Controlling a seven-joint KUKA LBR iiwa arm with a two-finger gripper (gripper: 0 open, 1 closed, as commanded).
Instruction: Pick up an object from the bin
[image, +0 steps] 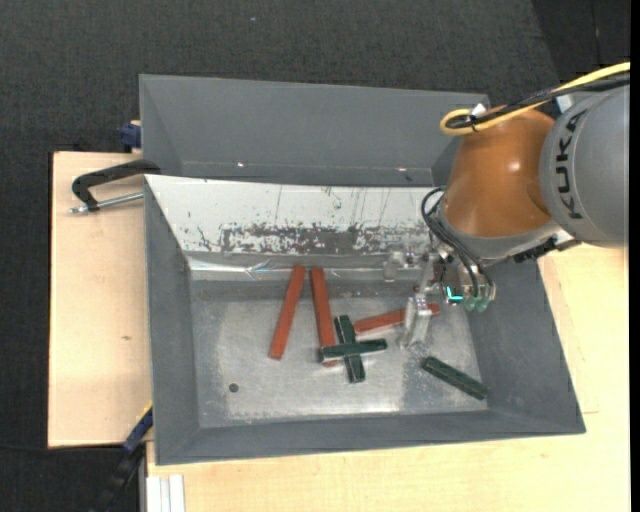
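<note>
The gripper (418, 325), open or closed I cannot tell, hangs over the right end of a short, flat red-orange bar (380, 323) near the right wall of the grey metal bin (200, 400); the bar is probably light, stiff and smooth, best pinched across its narrow width.

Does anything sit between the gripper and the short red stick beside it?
Nothing visible does. The gripper is at the right end of the short red stick. The crossed green sticks lie by the stick's left end, away from the gripper.
</note>
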